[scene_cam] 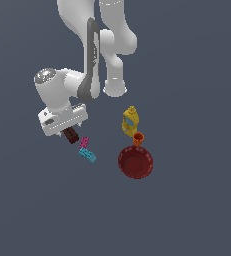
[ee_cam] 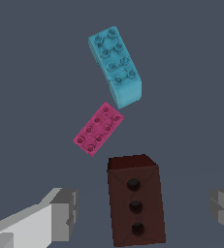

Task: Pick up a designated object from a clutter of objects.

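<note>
White arm (scene_cam: 94, 47) comes down from top of exterior view, bends at elbow, reaches toward exterior view's left. Round wrist (scene_cam: 54, 87) sits above flat hand block. Gripper (ee_cam: 142, 208) points down, low over floor. Jaws wide apart. Two grey fingers (ee_cam: 65, 213) show in wrist view, one each side. Nothing held.

The end effector (scene_cam: 73, 126) hangs just over the dark brown brick (scene_cam: 70, 135). Beside it lie the pink brick (scene_cam: 84, 142) and the cyan brick (scene_cam: 87, 154); its fingers are visible.
</note>
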Available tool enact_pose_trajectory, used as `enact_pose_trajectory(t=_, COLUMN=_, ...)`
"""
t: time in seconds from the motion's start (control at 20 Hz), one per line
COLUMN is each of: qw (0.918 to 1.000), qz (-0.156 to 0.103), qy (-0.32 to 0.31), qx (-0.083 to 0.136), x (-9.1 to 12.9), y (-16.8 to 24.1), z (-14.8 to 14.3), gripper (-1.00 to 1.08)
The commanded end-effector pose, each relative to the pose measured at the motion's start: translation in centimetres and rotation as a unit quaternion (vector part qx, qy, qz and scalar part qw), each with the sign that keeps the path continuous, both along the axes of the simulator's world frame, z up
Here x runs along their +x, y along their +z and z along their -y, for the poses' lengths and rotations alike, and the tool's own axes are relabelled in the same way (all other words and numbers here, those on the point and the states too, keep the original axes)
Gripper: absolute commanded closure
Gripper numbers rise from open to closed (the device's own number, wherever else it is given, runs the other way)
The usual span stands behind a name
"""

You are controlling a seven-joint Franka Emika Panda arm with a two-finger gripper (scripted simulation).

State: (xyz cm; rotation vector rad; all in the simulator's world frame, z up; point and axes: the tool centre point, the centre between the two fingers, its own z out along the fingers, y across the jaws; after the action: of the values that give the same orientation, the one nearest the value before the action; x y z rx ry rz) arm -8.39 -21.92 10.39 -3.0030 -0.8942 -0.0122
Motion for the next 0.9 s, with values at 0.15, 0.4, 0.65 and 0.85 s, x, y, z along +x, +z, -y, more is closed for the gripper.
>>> enact_pose_trajectory(t=0.15, qw=0.9996, qz=-0.001, qy=0.027, qx=-0.003, x=-1.5, y=-1.6, z=1.3, gripper=-0.92)
enact_pose_trajectory(t=0.4, qw=0.9991, qz=-0.002, qy=0.041, qx=-0.005, x=-2.3, y=-2.4, z=1.9, gripper=-0.92)
enact_pose_trajectory(t=0.65, qw=0.9990, qz=-0.002, qy=0.045, qx=-0.005, x=-2.6, y=-2.7, z=2.2, gripper=-0.92)
enact_pose_trajectory(t=0.85, qw=0.9990, qz=-0.002, qy=0.044, qx=-0.005, x=-2.6, y=-2.9, z=2.1, gripper=-0.92)
